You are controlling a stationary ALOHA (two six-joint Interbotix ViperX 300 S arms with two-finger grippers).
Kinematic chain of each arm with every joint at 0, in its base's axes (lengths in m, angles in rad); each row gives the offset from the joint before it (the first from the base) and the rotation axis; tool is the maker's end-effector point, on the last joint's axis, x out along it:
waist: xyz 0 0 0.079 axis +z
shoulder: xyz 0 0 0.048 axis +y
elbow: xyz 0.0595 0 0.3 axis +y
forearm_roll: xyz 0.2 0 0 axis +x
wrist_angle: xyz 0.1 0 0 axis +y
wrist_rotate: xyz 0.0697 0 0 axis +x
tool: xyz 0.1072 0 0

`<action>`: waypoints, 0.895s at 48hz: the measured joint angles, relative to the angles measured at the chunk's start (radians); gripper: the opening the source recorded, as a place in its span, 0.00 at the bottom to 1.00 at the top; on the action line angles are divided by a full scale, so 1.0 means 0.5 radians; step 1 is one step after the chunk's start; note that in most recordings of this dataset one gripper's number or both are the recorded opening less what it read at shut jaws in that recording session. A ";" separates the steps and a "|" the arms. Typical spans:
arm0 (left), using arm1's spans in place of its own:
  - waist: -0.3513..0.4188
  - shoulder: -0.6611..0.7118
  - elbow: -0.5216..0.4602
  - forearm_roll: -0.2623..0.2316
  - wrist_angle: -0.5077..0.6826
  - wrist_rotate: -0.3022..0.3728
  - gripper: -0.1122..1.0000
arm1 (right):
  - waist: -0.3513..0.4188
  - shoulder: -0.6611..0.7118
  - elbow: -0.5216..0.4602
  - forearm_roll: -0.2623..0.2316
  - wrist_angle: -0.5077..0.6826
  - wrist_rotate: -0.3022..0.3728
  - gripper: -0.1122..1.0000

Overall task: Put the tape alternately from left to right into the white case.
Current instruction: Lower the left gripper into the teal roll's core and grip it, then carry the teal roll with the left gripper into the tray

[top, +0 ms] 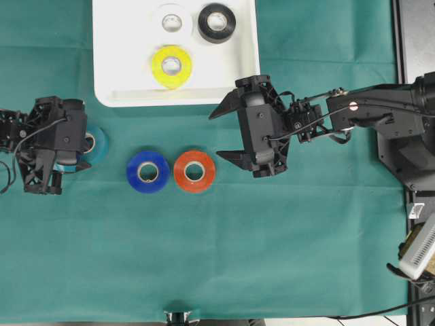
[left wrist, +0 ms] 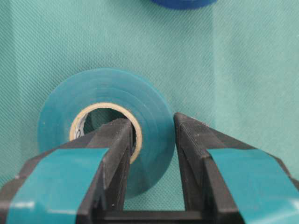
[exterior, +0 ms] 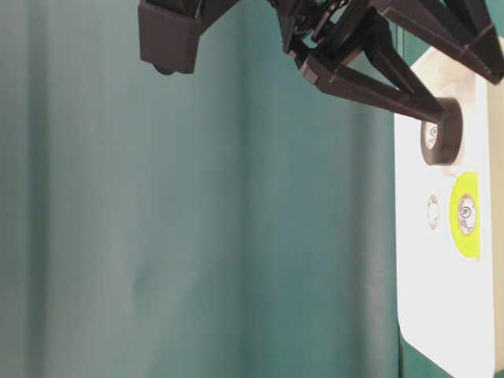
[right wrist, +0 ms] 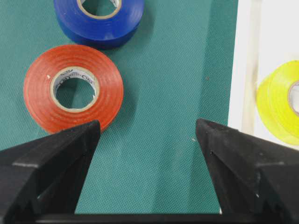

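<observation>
left jaws [left wrist: 152, 140]: clenched on the teal tape roll [left wrist: 105, 121]; one finger sits inside the pale cardboard core, the other presses the outer face, so the roll's wall is pinched between them.
teal tape roll, place: lies flat on the green cloth at the left of the table [top: 204, 258], partly hidden under the left gripper in the overhead view, outside the white case.
right jaws [right wrist: 147, 135]: released, spread wide, holding nothing; bare green cloth shows between the two black fingers.
right jaws, place: above the cloth just right of the orange-red tape roll [top: 194, 171], near the lower right corner of the white case [top: 115, 88].
orange-red tape roll: flat on the cloth, just left of the right jaws' lower finger in the overhead view, apart from it.
blue tape roll [top: 148, 171]: flat on the cloth, just beside the orange-red one on its left, between it and the teal roll.
white case: at the top of the overhead view, on the green cloth.
yellow tape roll [top: 171, 66]: flat inside the case, nearest its front rim.
white tape roll [top: 171, 22]: inside the case, behind the yellow one.
black tape roll [top: 217, 22]: inside the case, just right of the white one.
table-level view: right arm's dark fingers overlap the black roll; yellow roll beside it on the case floor.
</observation>
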State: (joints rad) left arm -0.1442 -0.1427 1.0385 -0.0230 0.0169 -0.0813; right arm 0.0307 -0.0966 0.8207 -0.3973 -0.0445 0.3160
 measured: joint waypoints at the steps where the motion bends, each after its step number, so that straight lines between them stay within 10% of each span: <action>1: 0.000 -0.015 -0.006 -0.003 0.009 -0.003 0.34 | -0.003 0.000 0.003 0.000 0.000 0.000 0.86; 43: 0.285 -0.196 -0.206 -0.003 0.160 0.107 0.34 | 0.000 0.000 0.006 -0.003 0.000 0.000 0.86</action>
State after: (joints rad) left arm -0.0015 -0.2408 0.9357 -0.0245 0.0966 -0.0276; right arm 0.0307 -0.0966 0.8237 -0.3988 -0.0445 0.3160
